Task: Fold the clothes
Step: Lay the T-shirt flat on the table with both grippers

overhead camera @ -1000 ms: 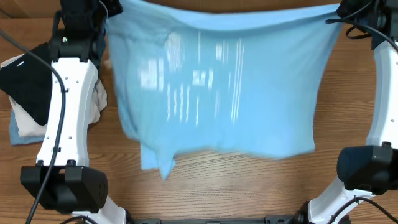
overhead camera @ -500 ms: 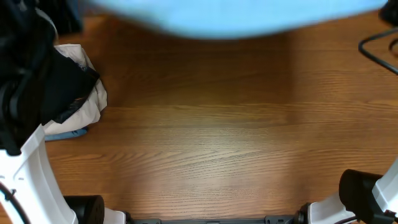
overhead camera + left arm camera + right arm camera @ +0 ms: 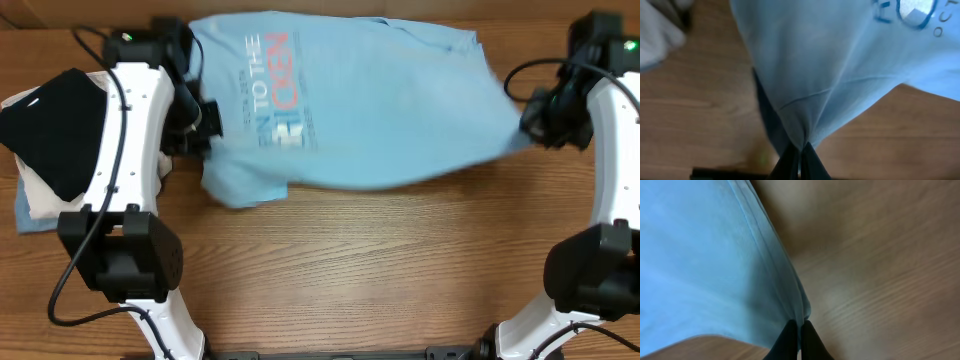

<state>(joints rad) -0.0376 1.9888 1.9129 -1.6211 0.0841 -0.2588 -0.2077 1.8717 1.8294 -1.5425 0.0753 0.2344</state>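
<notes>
The light sky-blue T-shirt (image 3: 380, 100) with white and orange-red lettering is spread across the far half of the table, print side up. My left gripper (image 3: 205, 125) is shut on its left edge; in the left wrist view the fingers (image 3: 801, 155) pinch a bunch of the blue cloth (image 3: 830, 65). My right gripper (image 3: 530, 125) is shut on the shirt's right edge; in the right wrist view the fingers (image 3: 799, 332) pinch a hem of the shirt (image 3: 705, 265). The near edge between the grippers looks held well above the wood.
A pile of folded garments sits at the left edge: a black one (image 3: 50, 130) on top of a cream one (image 3: 45, 195) and a bit of blue cloth. A black cable (image 3: 530, 75) loops near the right arm. Bare wooden table (image 3: 380, 270) lies in front.
The shirt was hanging stretched between the raised grippers, swung out past the far edge, and now lies spread on the far table with the print up. Both grippers have come down, still holding it.
</notes>
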